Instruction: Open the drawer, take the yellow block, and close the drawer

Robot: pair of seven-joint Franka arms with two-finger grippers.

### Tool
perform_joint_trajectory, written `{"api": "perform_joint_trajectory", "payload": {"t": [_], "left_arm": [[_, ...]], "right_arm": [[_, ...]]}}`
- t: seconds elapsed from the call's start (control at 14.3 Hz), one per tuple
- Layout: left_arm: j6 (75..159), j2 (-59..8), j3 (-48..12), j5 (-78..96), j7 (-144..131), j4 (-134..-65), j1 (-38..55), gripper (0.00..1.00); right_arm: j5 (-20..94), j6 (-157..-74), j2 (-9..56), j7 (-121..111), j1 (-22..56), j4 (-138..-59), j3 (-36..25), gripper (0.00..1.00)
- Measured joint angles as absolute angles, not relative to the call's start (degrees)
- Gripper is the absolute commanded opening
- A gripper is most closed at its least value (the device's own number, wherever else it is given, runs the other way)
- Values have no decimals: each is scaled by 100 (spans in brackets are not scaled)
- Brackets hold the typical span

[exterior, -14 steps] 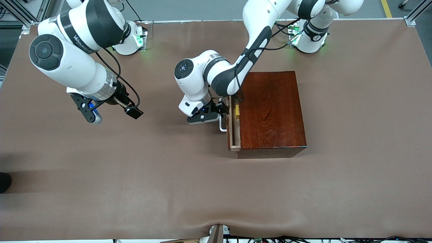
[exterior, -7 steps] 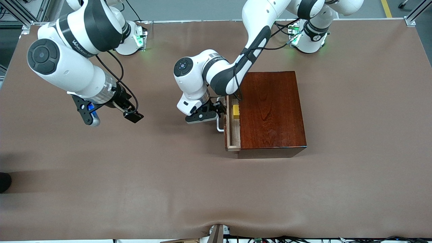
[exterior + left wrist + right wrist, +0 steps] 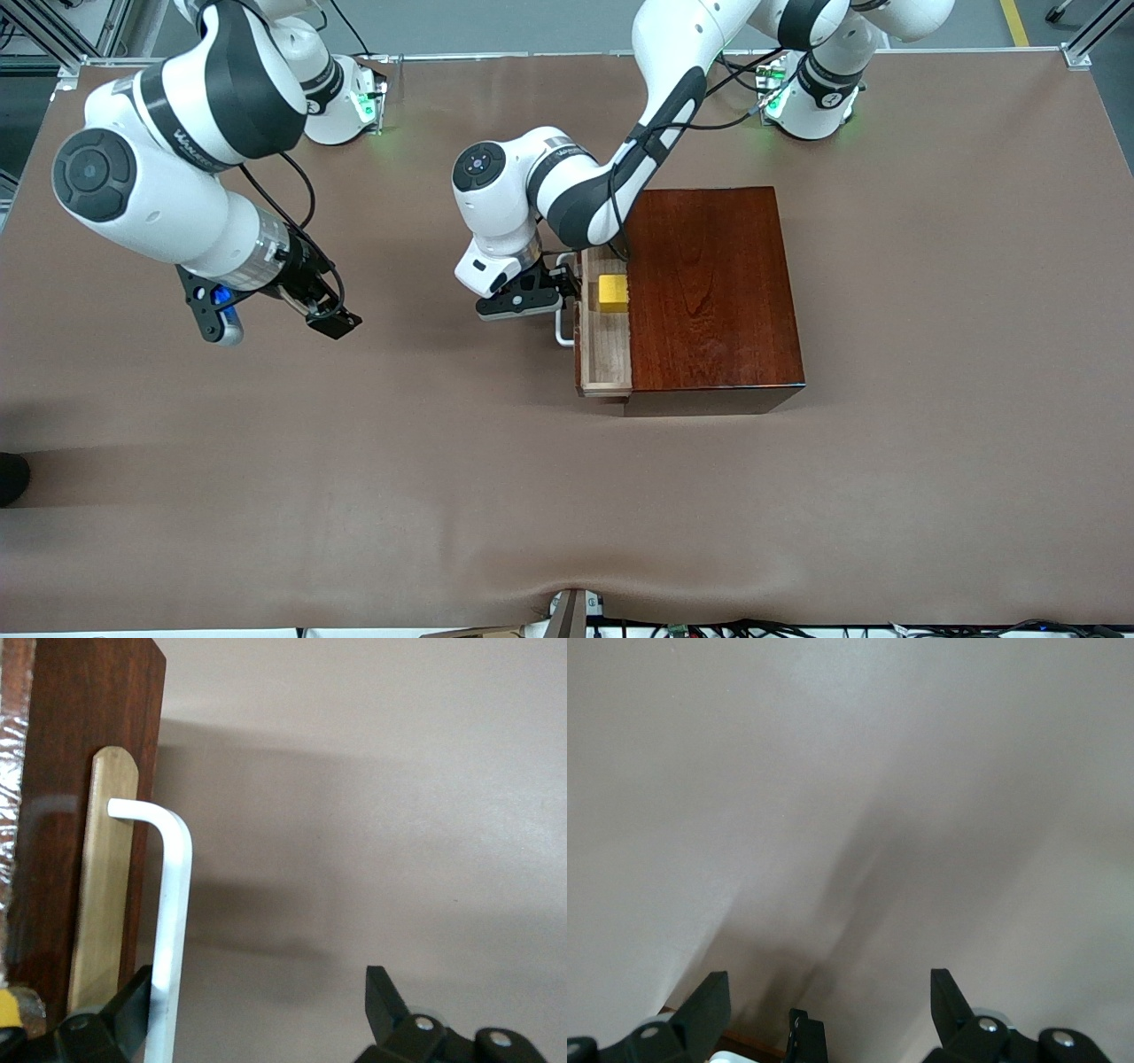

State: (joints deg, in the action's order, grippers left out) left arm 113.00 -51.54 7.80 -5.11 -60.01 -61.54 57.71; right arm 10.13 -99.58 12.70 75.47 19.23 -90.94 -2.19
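The dark reddish-brown box [image 3: 709, 283] stands mid-table, and its drawer [image 3: 604, 354] is pulled partly out toward the right arm's end. A small yellow block [image 3: 612, 292] lies in the drawer's pale interior. My left gripper [image 3: 532, 306] [image 3: 257, 1019] is open and straddles the white bar handle [image 3: 562, 332] [image 3: 173, 930]. One finger [image 3: 133, 1010] sits between the bar and the drawer front [image 3: 53, 815]. My right gripper [image 3: 221, 315] [image 3: 828, 1010] hangs open over bare table toward the right arm's end and holds nothing.
Brown paper [image 3: 443, 461] covers the whole table. The arm bases [image 3: 341, 111] [image 3: 811, 102] stand along the edge farthest from the front camera. The left arm's elbow [image 3: 496, 190] hangs over the table beside the box.
The drawer has slid farther out toward the right arm's end with the left gripper at its handle, uncovering the whole yellow block. The right arm has shifted slightly toward its own end.
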Motion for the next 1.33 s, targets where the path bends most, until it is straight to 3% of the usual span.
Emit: {"api": "perform_joint_trajectory", "payload": {"t": [1.33], "left_arm": [[11494,-5167,731,-96,-6113,-5825,5874,100]], "right_arm": [[1013,-10016,1312,8641,1951,-8816,-197,100]]}}
